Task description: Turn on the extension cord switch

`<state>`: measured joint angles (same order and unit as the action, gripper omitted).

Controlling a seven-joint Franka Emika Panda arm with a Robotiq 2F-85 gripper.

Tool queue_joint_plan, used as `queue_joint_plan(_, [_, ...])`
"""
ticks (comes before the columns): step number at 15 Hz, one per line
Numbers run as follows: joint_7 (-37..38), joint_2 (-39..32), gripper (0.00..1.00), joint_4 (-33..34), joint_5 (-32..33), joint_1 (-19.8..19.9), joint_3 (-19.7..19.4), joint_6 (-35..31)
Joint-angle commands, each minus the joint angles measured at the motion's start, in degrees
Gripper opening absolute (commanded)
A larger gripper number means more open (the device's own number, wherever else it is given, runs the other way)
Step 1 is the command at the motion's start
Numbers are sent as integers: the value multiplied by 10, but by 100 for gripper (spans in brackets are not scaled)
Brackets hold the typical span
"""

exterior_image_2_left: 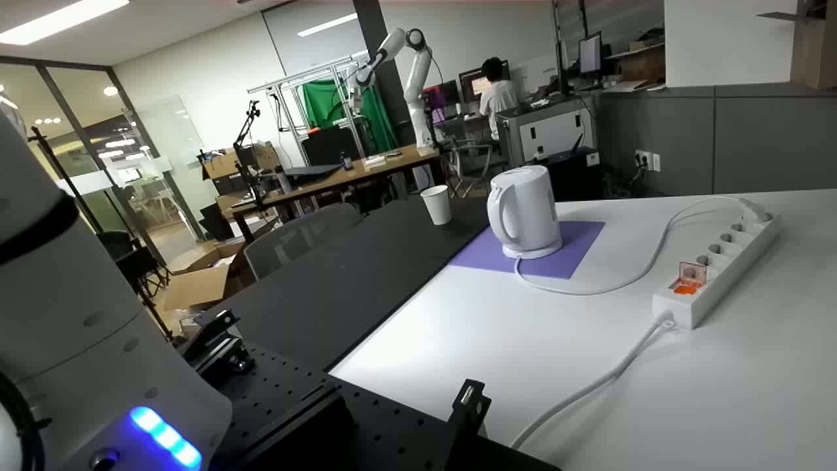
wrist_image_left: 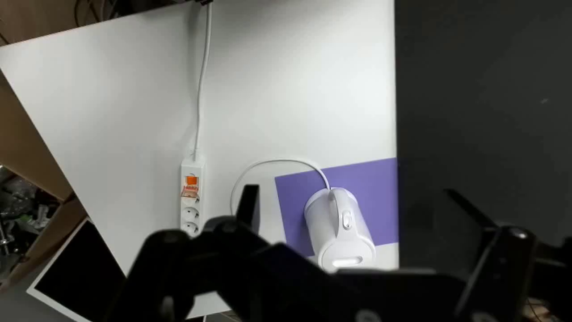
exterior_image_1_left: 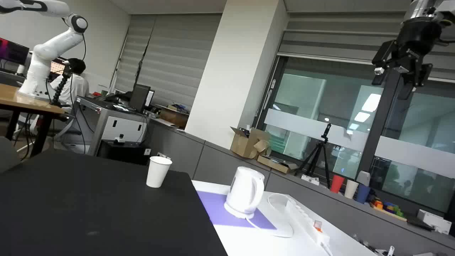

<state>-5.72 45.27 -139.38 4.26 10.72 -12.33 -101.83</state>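
- One end effector [wrist_image_left: 349, 197], jaws spread and grasping nothing, hangs well above the white worktop [exterior_image_2_left: 458, 340].
- The extension cord [exterior_image_2_left: 732, 275] lies on that worktop, beside the kettle [exterior_image_2_left: 526, 209] and apart from it; its orange switch [exterior_image_2_left: 686, 288] sits at the end where the supply cable [wrist_image_left: 199, 105] enters.
- Alignment: the end effector should travel sideways first; in the wrist view the switch lies outside the span between the jaws.
- Preparation: the jaws are best brought together before descent, to act as one blunt pusher.
- Pressing: descent should be vertical, on the supply cable side of the raised cover [exterior_image_2_left: 693, 271]; a slanted push may slide the extension cord. Whether the switch is on, and which half to press, is not discernible.
- Count, task items: one extension cord, one switch, one cover, one plug [exterior_image_2_left: 756, 210], at least four bare sockets [exterior_image_2_left: 715, 248].
- Count, remainder: one supply cable, one kettle cable [exterior_image_2_left: 582, 293], one kettle, one purple sheet [exterior_image_2_left: 584, 242] beneath it, one paper cup [exterior_image_2_left: 437, 205] on the black worktop [exterior_image_2_left: 366, 281].
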Motion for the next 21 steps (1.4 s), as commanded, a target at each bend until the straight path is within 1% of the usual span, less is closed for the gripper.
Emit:
queue_joint_plan(1, [0, -1, 100, 2, 0, -1, 0, 1])
queue_joint_plan(9, [0, 0, 100, 2, 0, -1, 0, -1])
queue_joint_plan(11, [-8, 1, 100, -26, -9, -4, -13, -73])
queue_joint_plan(13, [-34, -20, 100, -60, -2, -6, -28, -167])
queue_joint_plan(14, [-45, -39, 75, -74, 0, -5, -36, -213])
queue_joint_plan(15, [-54, -66, 74, -84, -1, -4, -45, -255])
queue_joint_plan(16, [-68, -100, 68, -92, -8, -7, -58, -296])
queue_joint_plan(17, [-76, -133, 60, -97, -16, -9, -68, -329])
queue_joint_plan(20, [-98, -237, 38, -102, -34, -12, -84, -433])
queue_joint_plan(21, [-108, -269, 32, -97, -41, -14, -87, -456])
